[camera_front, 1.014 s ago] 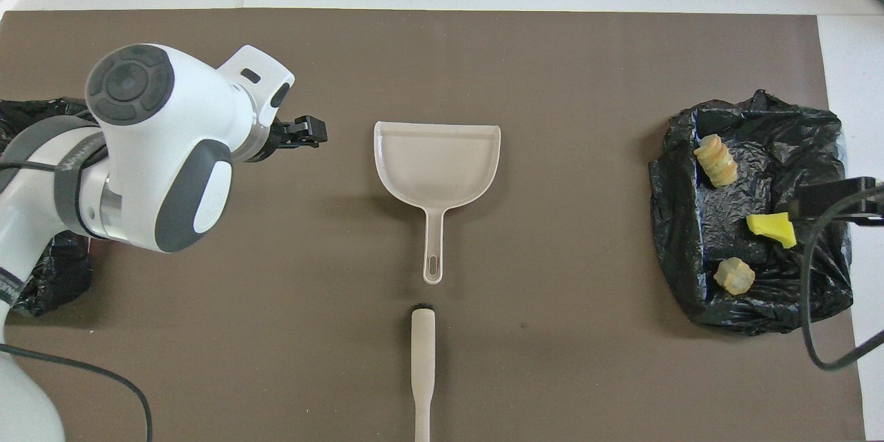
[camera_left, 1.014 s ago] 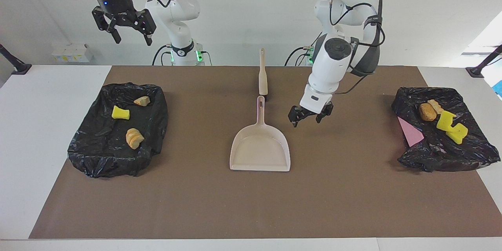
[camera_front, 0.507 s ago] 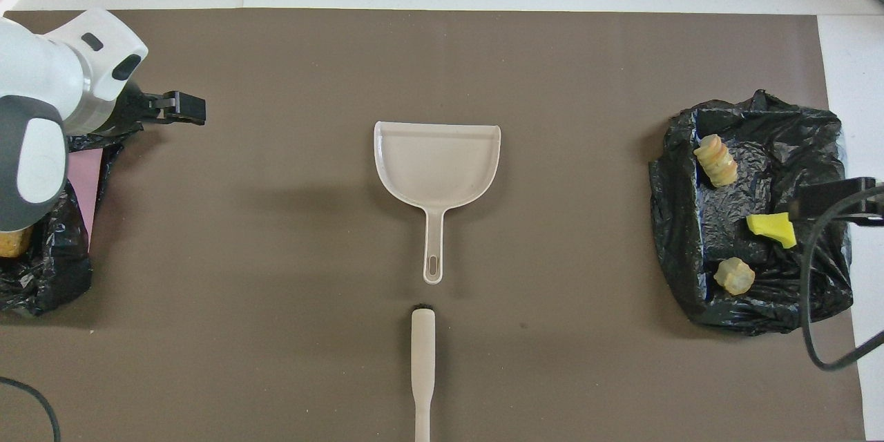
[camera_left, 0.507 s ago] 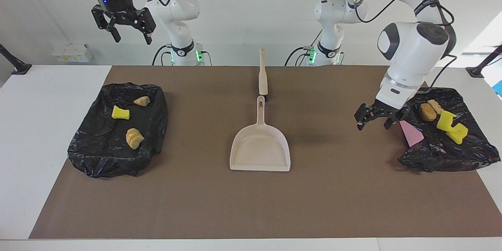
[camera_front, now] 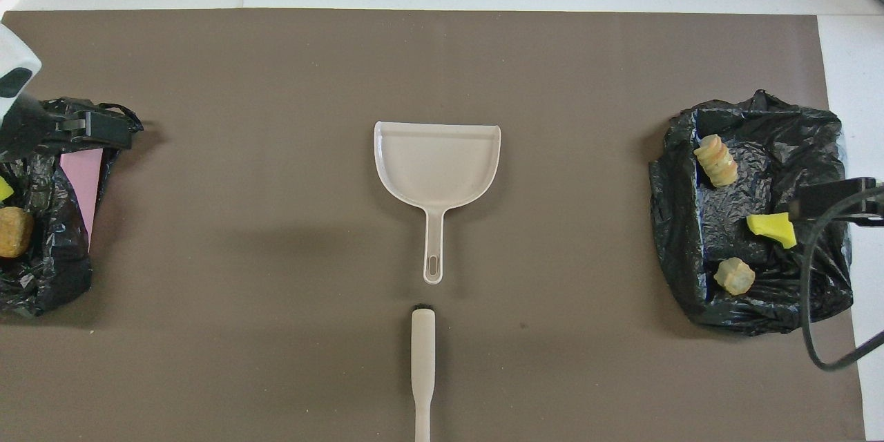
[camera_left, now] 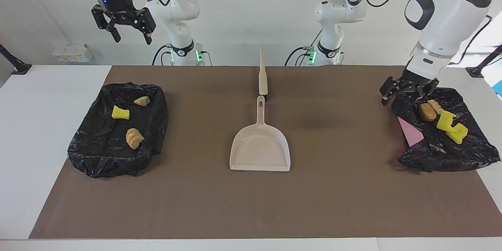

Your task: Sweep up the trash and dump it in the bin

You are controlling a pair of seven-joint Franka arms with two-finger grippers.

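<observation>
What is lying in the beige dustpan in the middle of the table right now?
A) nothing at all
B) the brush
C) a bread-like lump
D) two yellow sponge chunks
A: the dustpan shows only its bare beige floor, and the brush lies apart from it, nearer the robots.

Two arms (camera_left: 447,4): white shells, grey joint caps, black cables above black claws (camera_left: 408,88); green base lights.
</observation>
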